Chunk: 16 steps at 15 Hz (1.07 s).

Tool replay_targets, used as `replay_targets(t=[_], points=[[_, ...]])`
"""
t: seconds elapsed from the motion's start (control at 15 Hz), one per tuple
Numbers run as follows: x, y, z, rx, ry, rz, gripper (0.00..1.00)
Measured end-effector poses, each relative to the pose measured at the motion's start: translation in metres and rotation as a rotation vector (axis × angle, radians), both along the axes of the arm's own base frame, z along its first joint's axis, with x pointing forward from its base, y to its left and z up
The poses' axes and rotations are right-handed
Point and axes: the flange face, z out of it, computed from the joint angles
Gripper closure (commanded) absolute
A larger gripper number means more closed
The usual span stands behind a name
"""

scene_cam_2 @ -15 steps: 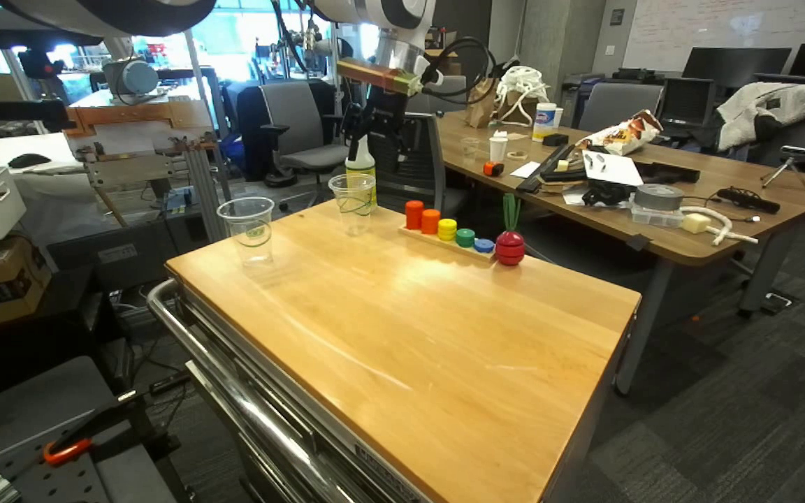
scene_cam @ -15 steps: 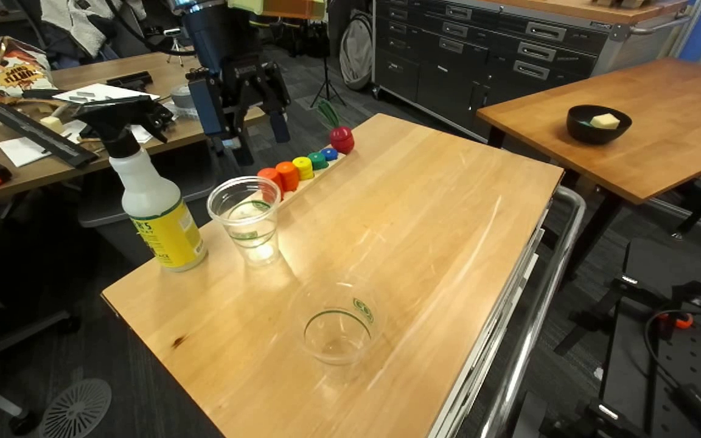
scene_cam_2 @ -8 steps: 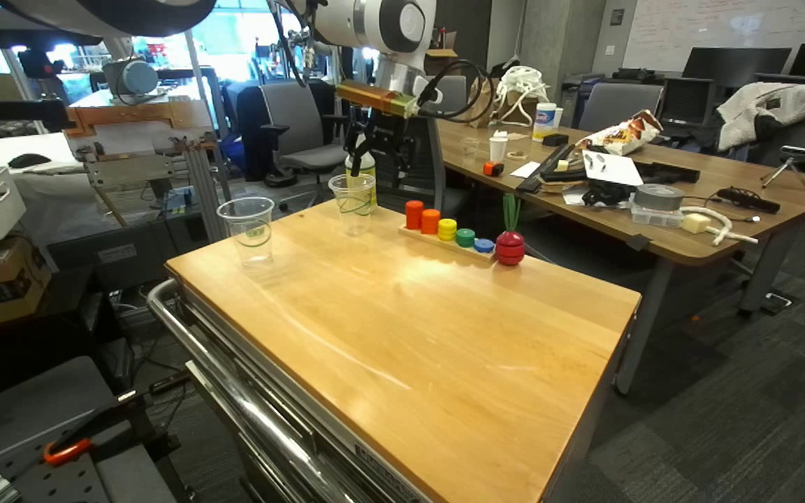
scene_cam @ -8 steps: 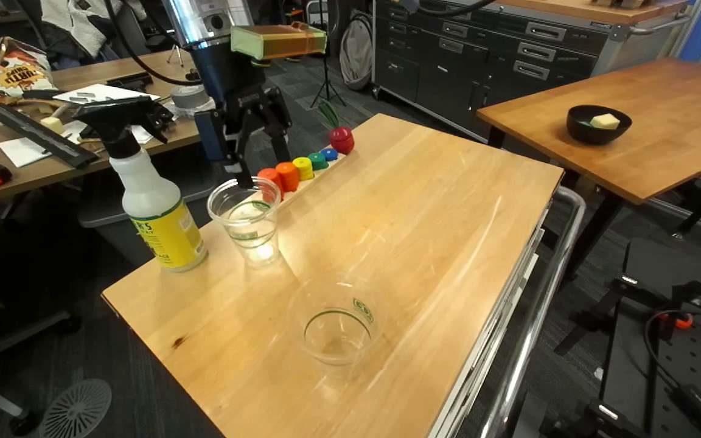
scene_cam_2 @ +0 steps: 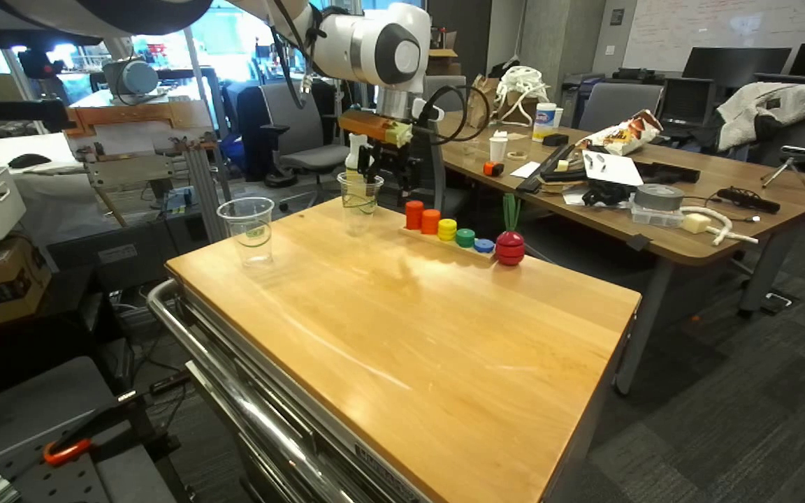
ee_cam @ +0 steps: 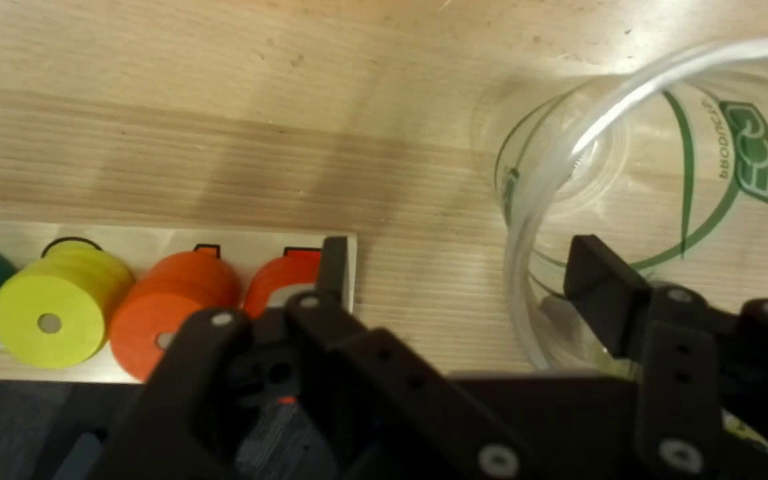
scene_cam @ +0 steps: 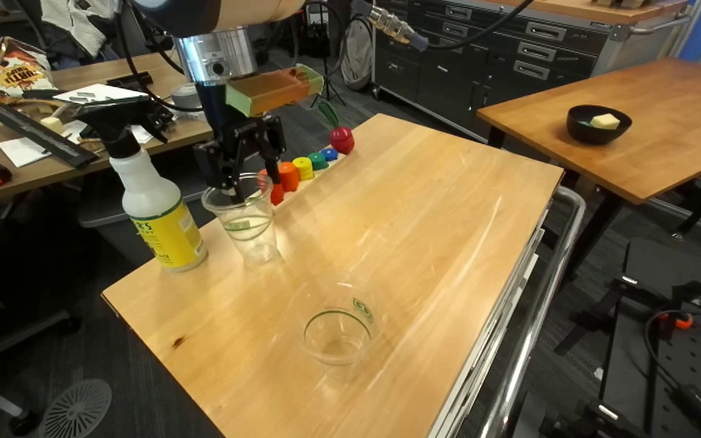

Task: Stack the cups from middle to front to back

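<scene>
A clear cup [scene_cam: 252,234] with a green band stands beside the spray bottle, and its rim leans slightly. It also shows in the other views [scene_cam_2: 359,204] [ee_cam: 704,160]. Another clear cup [scene_cam: 338,334] [scene_cam_2: 251,234] stands apart, close to the viewer in an exterior view. I can tell only two cups apart; a third is hidden or nested. My gripper [scene_cam: 256,190] [scene_cam_2: 386,183] is spread open astride the cup's rim. In the wrist view the gripper [ee_cam: 459,267] has its right finger inside the cup and its left finger outside, with a gap to the wall.
The yellow spray bottle [scene_cam: 171,237] stands beside the cup and is partly hidden behind it here [scene_cam_2: 356,157]. The coloured blocks [scene_cam: 303,167] [scene_cam_2: 447,229] [ee_cam: 51,320] sit on a strip near the outside finger. A red radish toy [scene_cam: 342,140] [scene_cam_2: 509,248] stands at the strip's end.
My gripper has come down from above, so one finger is inside the cup. The cup's rim has shifted and tilted slightly, and its print has changed place. The other cup has not moved.
</scene>
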Motion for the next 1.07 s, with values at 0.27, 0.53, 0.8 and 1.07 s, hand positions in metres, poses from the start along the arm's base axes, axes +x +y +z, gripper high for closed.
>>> replay_targets(t=[0.27,0.53,0.8,1.07], points=[[-0.007,0.003,-0.014,-0.014,0.02,-0.04,0.79],[-0.019,0.012,0.006,-0.023,0.017,-0.048,1.0],[-0.036,0.022,0.041,-0.033,0.017,-0.037,0.99],[-0.059,0.019,0.061,-0.041,0.116,-0.032,0.99]])
